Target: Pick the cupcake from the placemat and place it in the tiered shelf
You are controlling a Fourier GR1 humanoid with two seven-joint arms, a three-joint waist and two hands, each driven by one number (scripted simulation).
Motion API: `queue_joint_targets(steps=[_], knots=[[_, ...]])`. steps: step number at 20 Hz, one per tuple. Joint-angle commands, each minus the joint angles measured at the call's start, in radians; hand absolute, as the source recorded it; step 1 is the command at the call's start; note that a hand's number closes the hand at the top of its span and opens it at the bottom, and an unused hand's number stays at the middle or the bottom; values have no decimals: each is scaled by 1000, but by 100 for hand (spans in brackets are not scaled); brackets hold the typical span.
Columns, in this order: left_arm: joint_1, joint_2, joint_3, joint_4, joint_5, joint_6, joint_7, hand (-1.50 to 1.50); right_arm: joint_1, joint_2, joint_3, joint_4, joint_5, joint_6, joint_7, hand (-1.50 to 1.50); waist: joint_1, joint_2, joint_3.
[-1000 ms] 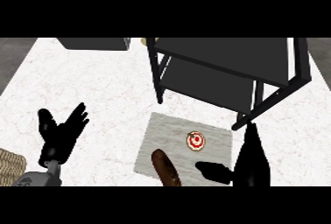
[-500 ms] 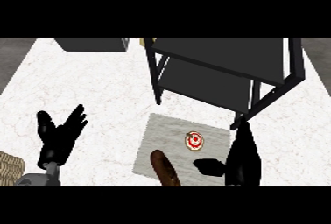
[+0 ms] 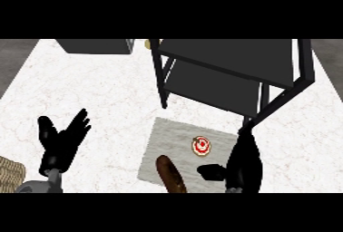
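Observation:
The cupcake (image 3: 200,146), small with a red and white top, stands on the grey placemat (image 3: 167,140) in the middle of the counter. Just right of it my right hand (image 3: 242,159) hovers with straight fingers pointing away from me and the thumb sticking out toward the cupcake, a small gap between them. The black tiered shelf (image 3: 221,72) rises directly behind the placemat, its dark shelves bare. My left hand (image 3: 61,140) rests open at the lower left, fingers up.
A brown baguette-like loaf (image 3: 171,174) lies on the placemat's near edge, left of my right hand. A dark box (image 3: 94,46) sits at the far left back. A wicker basket's edge (image 3: 10,168) shows at lower left.
My right hand has slid left and slightly forward, closing in beside the cupcake. The left hand has barely shifted.

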Motion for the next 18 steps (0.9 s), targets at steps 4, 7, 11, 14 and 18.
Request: queue_joint_targets(steps=[4,7,11,14,18], knots=[[-8,12,23,10,17,-16,16,0,-18,0,-33,117,36,-69,248,-150,-7,13,5],[-36,0,18,24,-8,10,4,0,-73,0,-55,116,19,-39,247,-150,-7,14,5],[-19,-11,7,16,0,-7,12,0,-94,0,-40,175,31,-121,248,-150,1,14,7],[-16,-19,1,3,-13,3,1,0,-103,0,-29,204,22,-150,247,-150,3,13,7],[10,-17,6,-7,-4,-12,-3,0,-134,0,-35,252,22,-163,246,-150,7,11,7]])
